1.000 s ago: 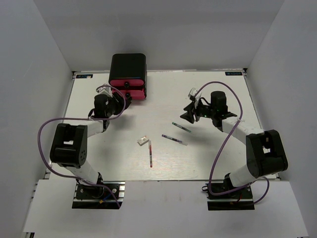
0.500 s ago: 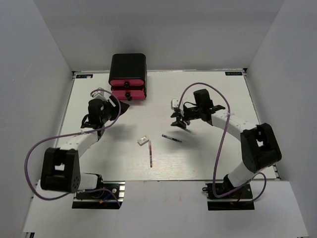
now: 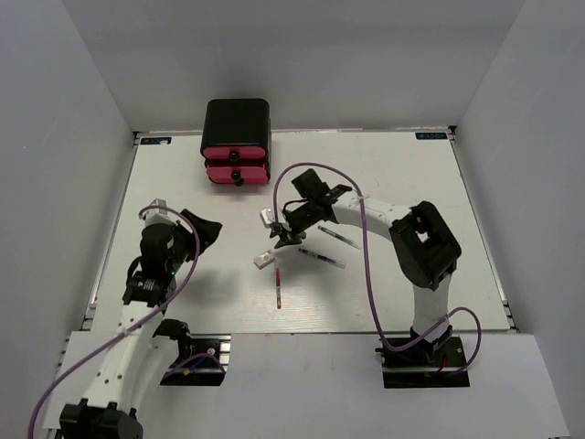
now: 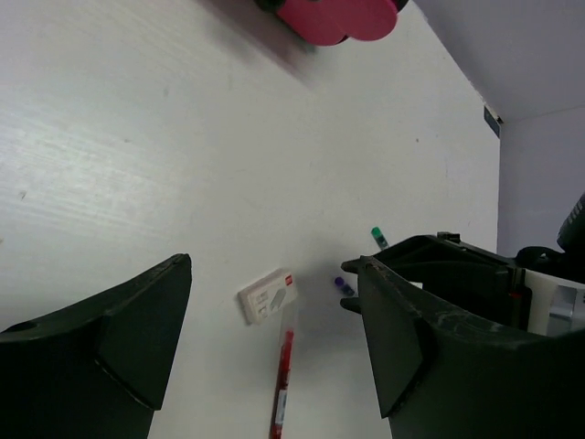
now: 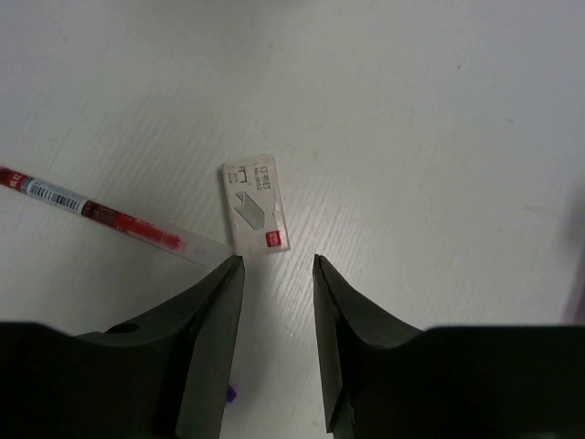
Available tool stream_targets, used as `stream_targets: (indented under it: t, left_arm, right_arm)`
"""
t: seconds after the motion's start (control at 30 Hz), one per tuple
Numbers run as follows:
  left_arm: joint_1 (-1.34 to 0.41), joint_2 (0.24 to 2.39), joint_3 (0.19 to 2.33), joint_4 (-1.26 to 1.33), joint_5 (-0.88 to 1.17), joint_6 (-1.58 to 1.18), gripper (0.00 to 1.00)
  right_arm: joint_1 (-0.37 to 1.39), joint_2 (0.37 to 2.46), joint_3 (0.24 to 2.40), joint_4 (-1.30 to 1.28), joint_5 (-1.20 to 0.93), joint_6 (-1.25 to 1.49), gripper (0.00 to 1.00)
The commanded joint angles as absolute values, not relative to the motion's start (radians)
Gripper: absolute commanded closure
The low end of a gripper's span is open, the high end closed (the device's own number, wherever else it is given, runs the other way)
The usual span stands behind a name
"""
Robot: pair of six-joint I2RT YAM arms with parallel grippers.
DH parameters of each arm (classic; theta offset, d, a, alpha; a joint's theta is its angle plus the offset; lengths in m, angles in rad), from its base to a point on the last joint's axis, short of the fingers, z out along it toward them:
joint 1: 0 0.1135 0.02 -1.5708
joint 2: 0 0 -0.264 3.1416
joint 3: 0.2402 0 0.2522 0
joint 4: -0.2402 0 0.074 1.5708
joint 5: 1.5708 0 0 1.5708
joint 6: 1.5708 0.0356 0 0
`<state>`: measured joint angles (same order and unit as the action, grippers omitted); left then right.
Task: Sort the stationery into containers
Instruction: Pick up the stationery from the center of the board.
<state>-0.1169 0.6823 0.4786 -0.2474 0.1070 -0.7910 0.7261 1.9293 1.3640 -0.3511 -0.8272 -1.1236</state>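
The black box with pink drawers (image 3: 236, 146) stands at the back left, its drawers shut; its pink front also shows in the left wrist view (image 4: 338, 14). A small white-pink block (image 3: 264, 260) lies mid-table, beside a red pen (image 3: 277, 288). A purple-capped pen (image 3: 322, 257) and a green-capped pen (image 3: 337, 235) lie to the right. My right gripper (image 3: 279, 236) is open and empty, just behind the block (image 5: 255, 204), its fingertips (image 5: 236, 265) close to the red pen's clear cap (image 5: 196, 245). My left gripper (image 3: 207, 229) is open and empty, left of the block (image 4: 268, 295).
The white table (image 3: 393, 183) has side walls and a near edge by the arm bases. The right arm's purple cable (image 3: 366, 265) loops over the table. The right gripper's dark body (image 4: 448, 270) shows in the left wrist view.
My left gripper has drawn back from the drawers toward the near left. My right gripper has swept left across the table to the white-pink block.
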Motion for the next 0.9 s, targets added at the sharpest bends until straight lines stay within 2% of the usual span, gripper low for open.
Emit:
stream_targets:
  t: [0.0, 0.13, 0.37, 0.87]
  left_arm:
    - [-0.112, 0.582, 0.445, -0.437, 0.052, -0.83, 0.17]
    - [-0.112, 0.479, 0.445, -0.534, 0.032, -0.839, 0.16]
    - [-0.112, 0.439, 0.445, -0.591, 0.023, -0.857, 0.16]
    - [-0.112, 0.419, 0.445, -0.611, 0.023, -0.876, 0.16]
  right_arm:
    - [0.77, 1.963, 1.422, -0.394, -0.818, -1.146, 0.57]
    - [0.801, 1.991, 1.433, -0.368, -0.782, -1.118, 0.54]
    - [0.838, 2.032, 1.439, -0.362, -0.732, -1.121, 0.49]
    - [0.853, 2.095, 1.462, -0.321, -0.624, -1.086, 0.48]
